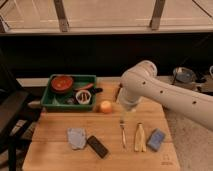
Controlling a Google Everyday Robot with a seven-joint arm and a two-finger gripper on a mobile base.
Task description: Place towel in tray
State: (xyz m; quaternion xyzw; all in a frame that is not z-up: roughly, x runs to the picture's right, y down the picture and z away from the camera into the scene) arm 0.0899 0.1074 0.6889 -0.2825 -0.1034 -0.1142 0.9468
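The towel (pixel 76 137), a small pale grey-blue folded cloth, lies flat on the wooden table near the front left. The tray (pixel 50 102), a dark green bin, stands at the back left and holds a red bowl (pixel 62 82), a white cup (pixel 82 96) and small items. My white arm reaches in from the right. Its gripper (pixel 126 110) points down over the table's middle, right of the tray and behind and to the right of the towel, well apart from it. Nothing shows in the gripper.
A black bar (pixel 98 146) lies just right of the towel. An orange (pixel 105 106) sits beside the tray. A fork (pixel 122 134), a banana (pixel 140 137) and a blue sponge (pixel 156 139) lie front right. A metal pot (pixel 183 75) stands off the table, right.
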